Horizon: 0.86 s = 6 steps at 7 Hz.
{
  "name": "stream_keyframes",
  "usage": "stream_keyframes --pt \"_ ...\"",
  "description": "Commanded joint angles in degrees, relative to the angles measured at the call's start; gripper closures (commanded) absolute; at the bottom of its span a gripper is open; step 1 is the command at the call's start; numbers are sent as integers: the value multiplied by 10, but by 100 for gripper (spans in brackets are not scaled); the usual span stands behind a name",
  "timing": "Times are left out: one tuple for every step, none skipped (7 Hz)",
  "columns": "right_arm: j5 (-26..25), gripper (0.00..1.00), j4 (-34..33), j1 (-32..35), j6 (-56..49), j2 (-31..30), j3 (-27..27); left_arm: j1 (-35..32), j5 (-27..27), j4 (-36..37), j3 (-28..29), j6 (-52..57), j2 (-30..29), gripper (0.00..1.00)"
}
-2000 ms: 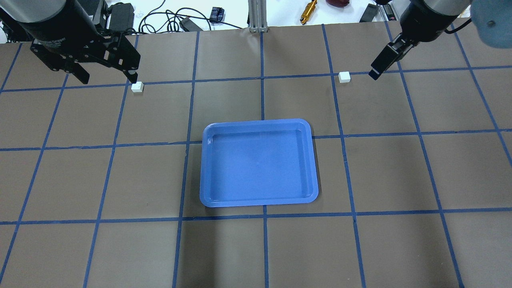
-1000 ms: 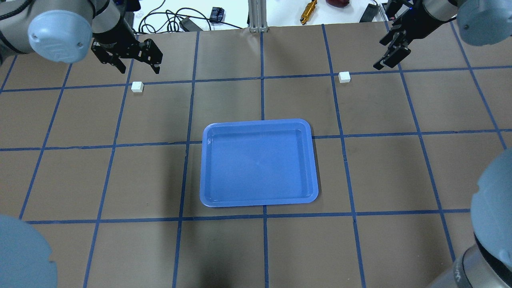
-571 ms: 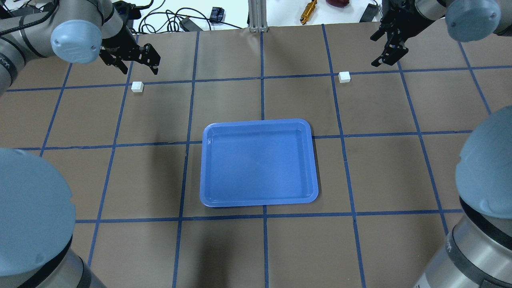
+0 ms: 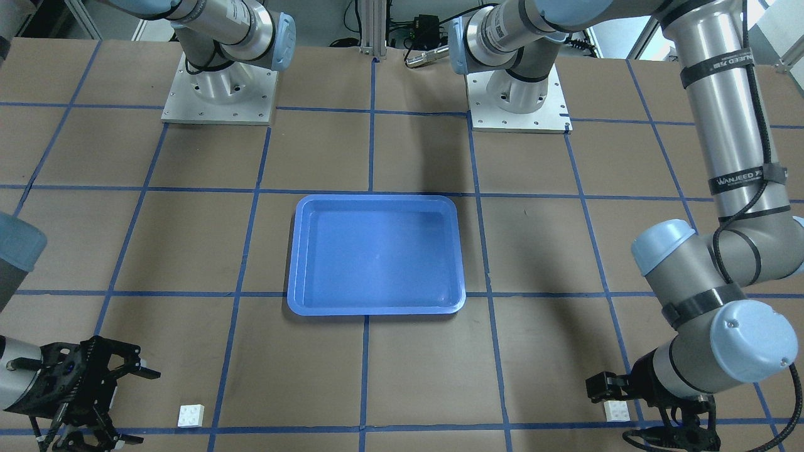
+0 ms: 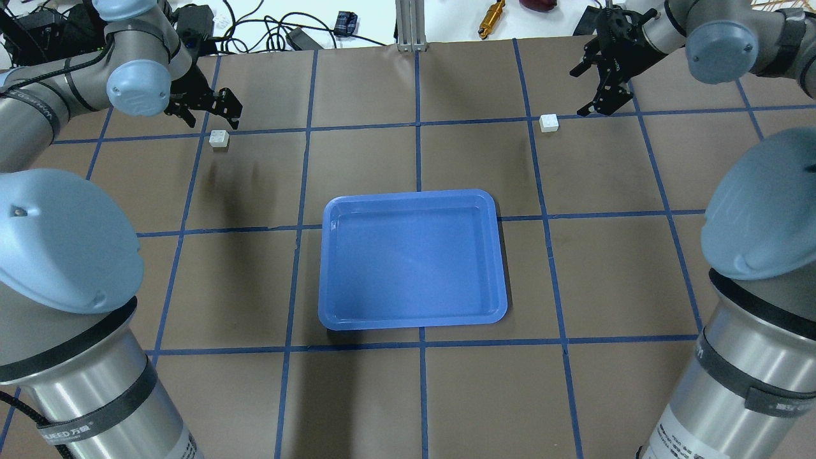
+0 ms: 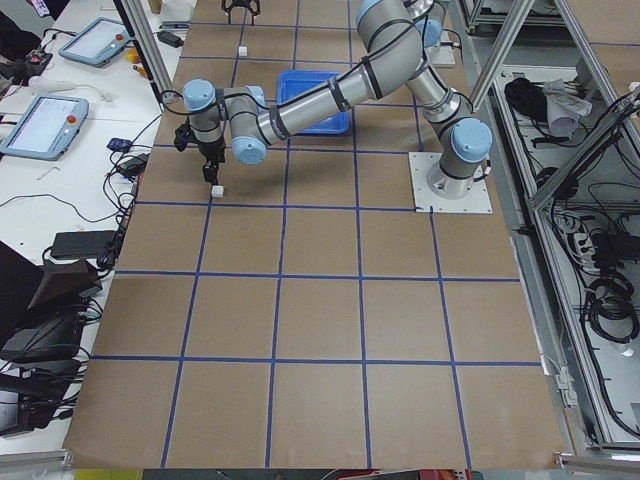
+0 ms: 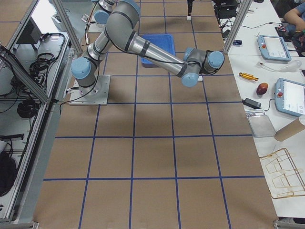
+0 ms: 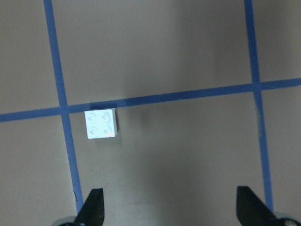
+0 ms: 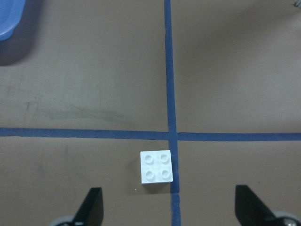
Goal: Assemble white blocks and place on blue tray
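Observation:
Two white blocks lie on the brown table, far apart. One is at the far left and shows in the left wrist view. The other is at the far right and shows in the right wrist view. The blue tray sits empty at the table's middle. My left gripper is open and empty, just short of its block, which lies ahead toward the left finger. My right gripper is open and empty, beyond its block and to its right.
Blue tape lines grid the table. Cables, a gold tool and an aluminium post lie past the far edge. Both arm bases stand on the robot's side, and the arms' elbows hang over the table's near corners.
Both arms have stretched out, their elbows coming low into the overhead view. Both grippers have dropped toward the table at the far edge by their blocks. Blocks and tray have not moved.

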Motion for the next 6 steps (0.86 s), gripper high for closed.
stream_keyframes --pt "35 0 -3 0 6 37 -9 2 24 4 4 -25 -23 0" --pt "34 0 -1 0 17 41 -7 2 22 5 1 -24 -25 0" --pt "35 0 1 0 25 44 -7 2 22 13 1 -25 -26 0" --pt "33 0 0 0 29 47 -8 2 22 13 1 -25 -29 0" --pt "33 0 0 0 43 51 -8 2 20 33 2 -24 -32 0" --pt "35 0 -1 0 43 57 -9 2 20 42 2 -20 -36 0"
